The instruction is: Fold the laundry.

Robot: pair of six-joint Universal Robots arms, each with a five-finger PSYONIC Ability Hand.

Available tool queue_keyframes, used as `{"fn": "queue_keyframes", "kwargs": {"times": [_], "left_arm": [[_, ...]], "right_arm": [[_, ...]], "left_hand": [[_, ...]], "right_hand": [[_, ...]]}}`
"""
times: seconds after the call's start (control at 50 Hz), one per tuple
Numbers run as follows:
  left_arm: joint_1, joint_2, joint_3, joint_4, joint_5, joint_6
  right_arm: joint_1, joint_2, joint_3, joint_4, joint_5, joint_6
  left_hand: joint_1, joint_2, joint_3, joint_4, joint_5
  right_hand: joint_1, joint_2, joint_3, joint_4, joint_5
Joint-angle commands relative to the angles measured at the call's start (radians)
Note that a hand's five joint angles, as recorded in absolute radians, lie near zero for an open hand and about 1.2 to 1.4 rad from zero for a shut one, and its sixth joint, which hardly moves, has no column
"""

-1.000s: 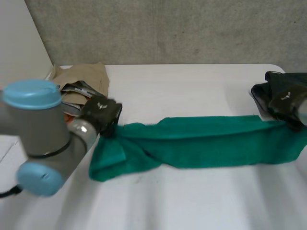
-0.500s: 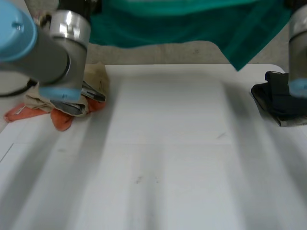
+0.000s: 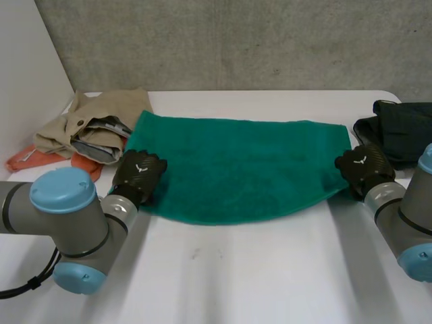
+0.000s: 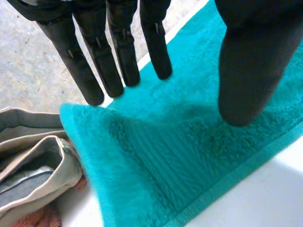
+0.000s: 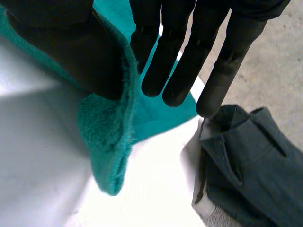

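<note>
**Left robot hand (image 3: 138,177) is resting on and right robot hand (image 3: 361,169) is holding a flat green towel (image 3: 236,162), with no fold made yet**

The left robot hand is resting on the towel's near left corner. Its fingers (image 4: 92,71) are stretching out straight over the towel's edge and its thumb is standing apart on the pile, so it is gripping nothing. At the towel's near right corner, the right robot hand is keeping its fingers (image 5: 165,61) straight. The towel's edge is rising between them and the thumb, so it appears to be pinching that corner.

The towel is lying spread in a single layer across the middle of the tabletop (image 3: 256,270). Its far edge is running nearly straight, and its near edge is sagging in a curve toward the tabletop's near edge.

As for progress, the spreading looks about done, while the folding itself is not yet starting. No layer is lying over another.

More laundry is waiting. Beige trousers (image 3: 101,121) are sitting crumpled on an orange cloth (image 3: 27,158) at the far left corner of the tabletop. A dark garment (image 3: 405,131) is lying bunched at the right edge, just beside the towel. Most of the task is therefore looking undone.
</note>
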Motion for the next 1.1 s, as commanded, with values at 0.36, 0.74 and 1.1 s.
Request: {"fn": "queue_keyframes", "kwargs": {"times": [0.36,0.74,1.1], "left_arm": [[0.237,0.115,-0.132,-0.042,0.176,-0.019],[0.289,-0.046,0.008,-0.077,0.291,-0.019],[0.256,-0.066,0.053,-0.119,0.291,-0.024]], "right_arm": [[-0.047,-0.003,0.025,-0.001,-0.002,0.060],[-0.046,0.003,0.029,-0.001,0.000,0.060],[-0.043,0.009,0.029,-0.001,0.000,0.060]], "left_hand": [[-0.045,-0.062,-0.067,-0.068,-0.066],[0.131,0.114,0.109,0.109,0.110],[0.195,0.179,0.173,0.173,0.175]], "right_hand": [[0.259,0.215,0.200,0.196,0.218],[0.259,0.215,0.200,0.196,0.218],[0.259,0.215,0.200,0.196,0.218]]}}
